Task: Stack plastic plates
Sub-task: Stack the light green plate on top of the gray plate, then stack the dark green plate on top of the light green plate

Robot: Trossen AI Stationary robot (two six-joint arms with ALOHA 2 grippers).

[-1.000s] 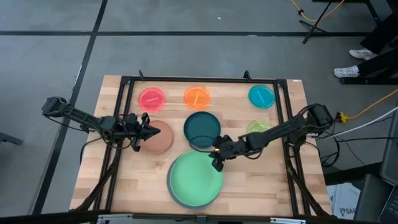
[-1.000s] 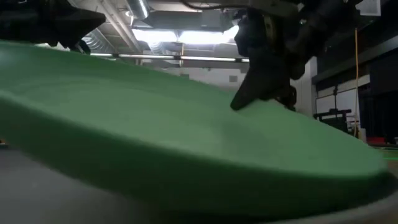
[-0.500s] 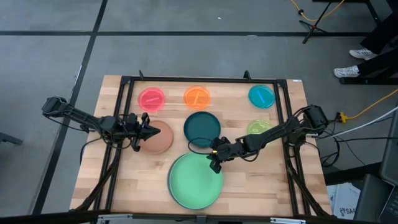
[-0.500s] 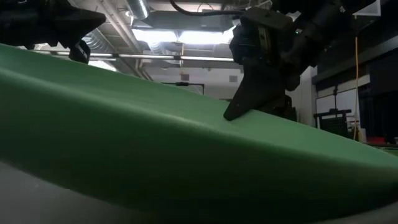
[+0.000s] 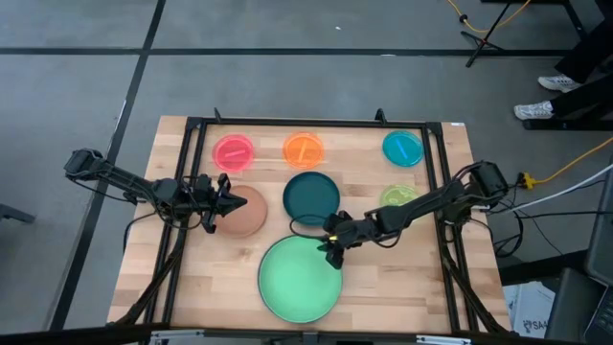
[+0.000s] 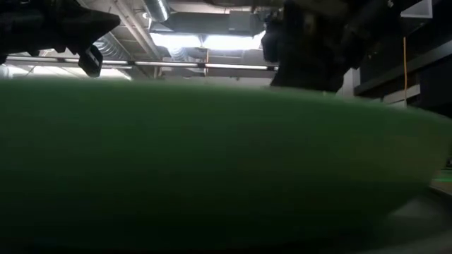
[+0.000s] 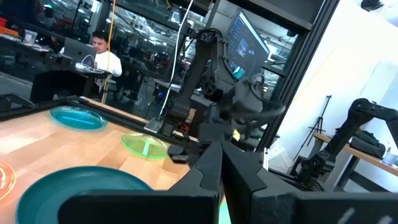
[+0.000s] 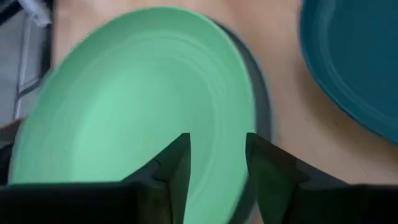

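The large light green plate [image 5: 300, 279] lies flat on the grey plate [image 8: 262, 118] near the table's front middle. Only a thin grey crescent shows beside it. My right gripper [image 5: 330, 251] hangs open over the green plate's far right rim [image 8: 244, 134], one finger on each side of that rim and apart from it. My left gripper [image 5: 230, 201] is shut with nothing in it, above the left edge of the brown plate [image 5: 247, 215]. The dark teal plate [image 5: 311, 198] lies flat on the table behind the stack.
Small pink [image 5: 233, 151], orange [image 5: 304, 149] and blue [image 5: 402, 148] plates lie along the far edge, and a lime one [image 5: 397, 196] lies under my right arm. A black frame [image 5: 316, 123] borders the table. In the low view the green plate [image 6: 212, 162] fills the foreground.
My right gripper has opened and let go of the green plate. The plate, held tilted with its far rim raised, has dropped level onto the grey plate and now covers nearly all of it. The gripper has shifted slightly toward the near edge.
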